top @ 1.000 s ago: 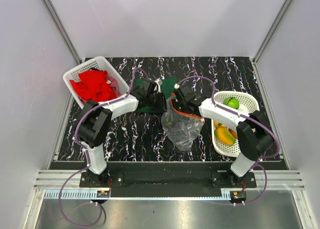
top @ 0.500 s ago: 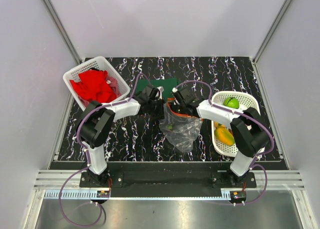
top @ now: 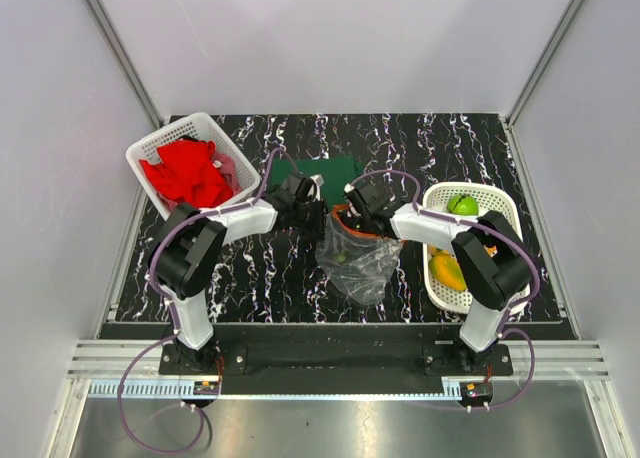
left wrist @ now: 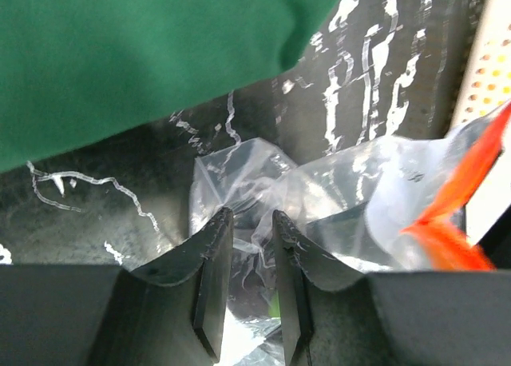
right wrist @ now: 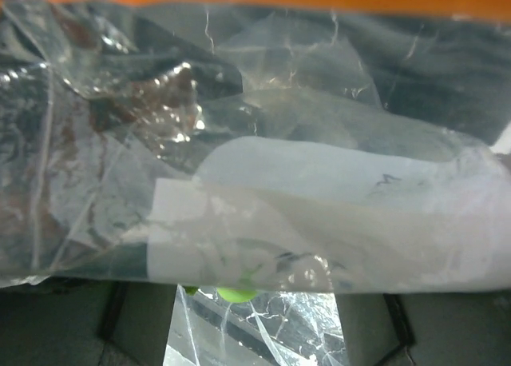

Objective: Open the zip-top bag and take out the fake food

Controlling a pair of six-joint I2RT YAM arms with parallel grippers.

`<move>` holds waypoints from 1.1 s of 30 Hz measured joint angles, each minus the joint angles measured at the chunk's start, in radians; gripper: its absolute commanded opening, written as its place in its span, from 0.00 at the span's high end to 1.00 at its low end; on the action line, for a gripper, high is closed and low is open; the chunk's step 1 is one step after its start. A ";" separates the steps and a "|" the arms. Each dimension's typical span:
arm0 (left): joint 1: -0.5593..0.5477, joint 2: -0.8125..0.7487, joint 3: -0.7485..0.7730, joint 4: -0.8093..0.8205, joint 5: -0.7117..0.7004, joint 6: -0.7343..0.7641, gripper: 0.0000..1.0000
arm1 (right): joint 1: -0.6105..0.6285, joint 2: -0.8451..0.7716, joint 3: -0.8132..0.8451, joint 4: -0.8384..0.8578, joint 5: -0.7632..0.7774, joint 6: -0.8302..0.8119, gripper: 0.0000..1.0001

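Nearest my side of the table (top: 420, 143) lies the zip-top bag (top: 362, 268), crumpled on the dark marbled top between the two arms, its orange-red zip strip (top: 345, 225) at the far end. Through the film my right wrist camera shows one green piece (right wrist: 235, 294) of fake food inside. To the right stands a white basket (top: 502, 202) holding a yellow-orange piece (top: 448, 271) near me and a green fruit (top: 461, 204) farther back. At the bag's mouth, the left gripper (left wrist: 249, 278) is slightly open at a fold of clear plastic, its fingers (left wrist: 214, 274) nearly together. The right gripper (top: 352, 210) sits just beside it against the zip strip; plastic blankets its camera, but it is open, not gripping. Beyond them the green cloth (top: 322, 168) lies flat, and at the far left a second white basket (top: 150, 150) holds a red cloth (top: 190, 173). Compared with a second ago, the right gripper has shifted toward my side of the table, more of the green cloth is exposed, and both baskets are unchanged.
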 measured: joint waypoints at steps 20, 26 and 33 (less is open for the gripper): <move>0.063 -0.507 -0.091 -0.097 0.028 0.056 0.33 | 0.000 -0.198 0.026 -0.145 0.059 -0.041 0.88; 0.043 -0.547 -0.222 0.077 0.184 -0.003 0.34 | 0.000 -0.230 0.029 -0.177 0.066 -0.043 0.89; 0.036 -0.531 -0.291 0.223 0.270 -0.092 0.45 | 0.000 -0.296 0.029 -0.216 0.065 -0.042 0.89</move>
